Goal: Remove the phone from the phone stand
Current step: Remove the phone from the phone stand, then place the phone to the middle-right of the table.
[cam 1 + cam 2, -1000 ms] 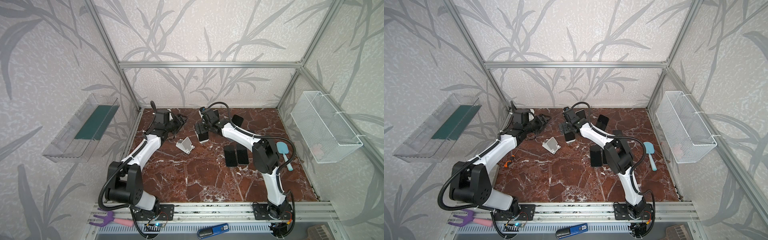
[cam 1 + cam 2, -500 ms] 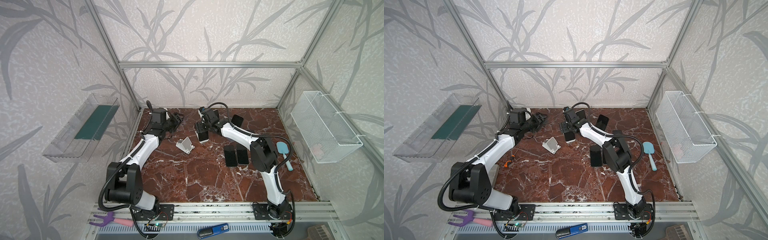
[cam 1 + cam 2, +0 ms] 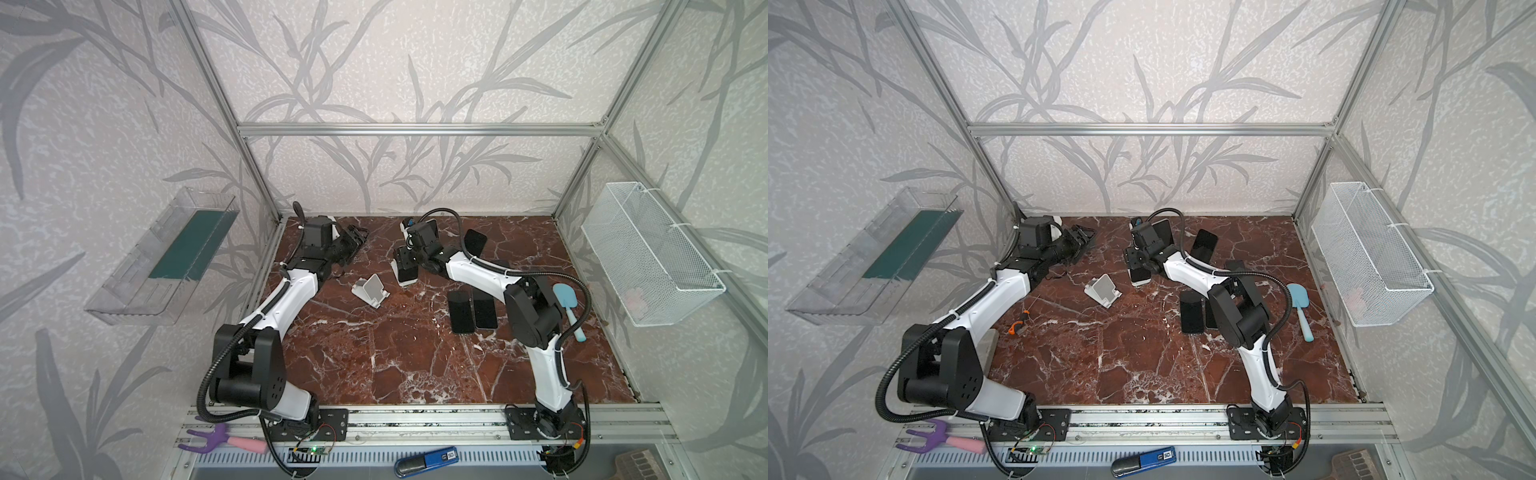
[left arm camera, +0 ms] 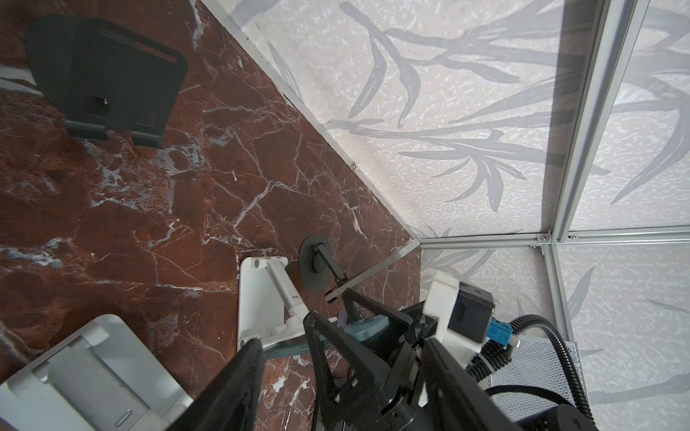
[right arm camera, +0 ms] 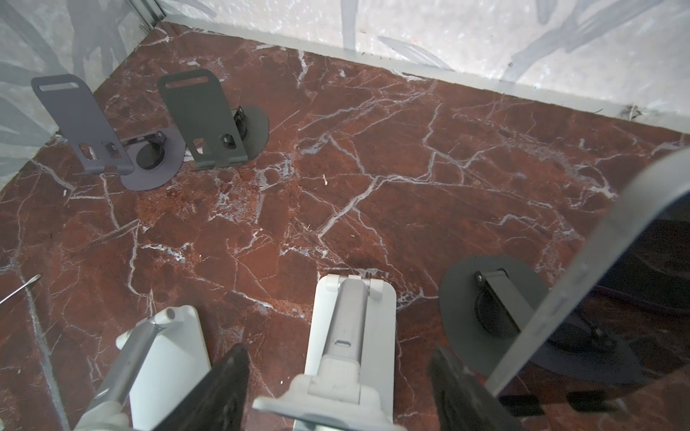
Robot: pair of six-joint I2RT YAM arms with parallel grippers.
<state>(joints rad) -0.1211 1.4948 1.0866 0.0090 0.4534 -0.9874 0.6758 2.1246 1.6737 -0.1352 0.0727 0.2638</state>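
A dark phone point(image 3: 406, 272) leans on a white phone stand point(image 5: 351, 317) at the back middle of the marble floor, also seen in a top view point(image 3: 1140, 276). My right gripper point(image 3: 405, 259) comes down over its top edge, and its jaws are shut on the phone's sides. In the right wrist view the right gripper point(image 5: 339, 350) straddles the stand's back plate. My left gripper point(image 3: 353, 239) hovers at the back left, open and holding nothing. In the left wrist view the left gripper point(image 4: 341, 343) points toward the right arm's wrist.
An empty white stand point(image 3: 371, 291) sits between the arms. Two phones point(image 3: 461, 309) lie flat at the right. Black stands point(image 3: 473, 241) line the back, one carrying a phone point(image 5: 653, 280). A blue spatula point(image 3: 565, 297), an orange screwdriver point(image 3: 1017, 326) and a wire basket point(image 3: 648, 262) are nearby.
The right gripper's jaws have closed from wide open onto the phone on the stand. The left arm has shifted slightly toward the back left.
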